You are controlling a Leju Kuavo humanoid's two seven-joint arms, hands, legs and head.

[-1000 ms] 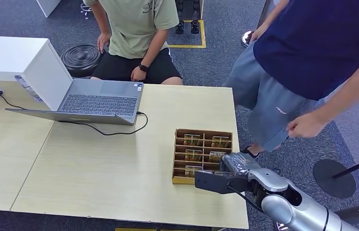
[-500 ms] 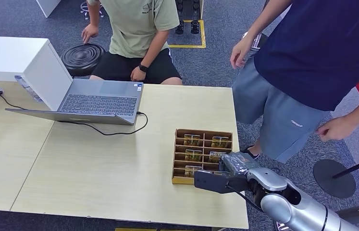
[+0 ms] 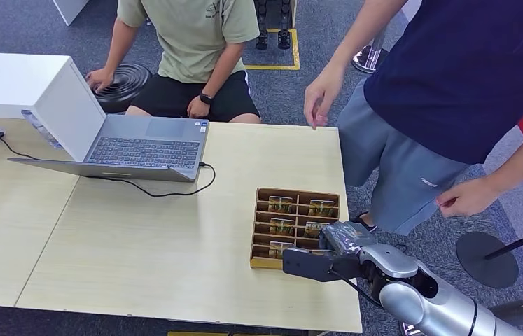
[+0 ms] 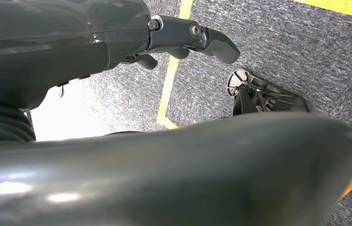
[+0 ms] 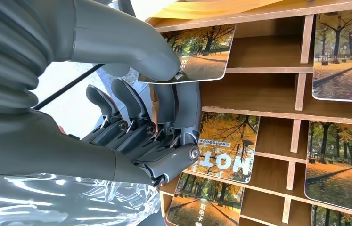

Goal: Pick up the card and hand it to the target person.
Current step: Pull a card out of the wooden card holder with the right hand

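Note:
A wooden divided tray [image 3: 295, 192] near the table's right edge holds several cards [image 3: 281, 204] printed with autumn trees. My right hand [image 3: 328, 255] is at the tray's near right corner. In the right wrist view its thumb [image 5: 131, 47] lies on the corner of one card [image 5: 202, 56] and its fingers [image 5: 174, 108] curl under it, pinching it; the card is still in its slot of the tray [image 5: 268, 69]. My left hand [image 4: 188, 40] hangs over grey carpet with nothing in it. A person in a navy shirt [image 3: 454, 70] stands right of the table.
The standing person's hand [image 3: 321, 94] hovers over the table's far right corner. A second person [image 3: 188, 42] sits behind the table by an open laptop [image 3: 146, 147] with a trailing cable. A white box [image 3: 27, 91] stands at the far left.
The standing person's hand has swung from their hip toward the table's far right corner. The seated person's arm has reached left. My right hand has stayed at the tray.

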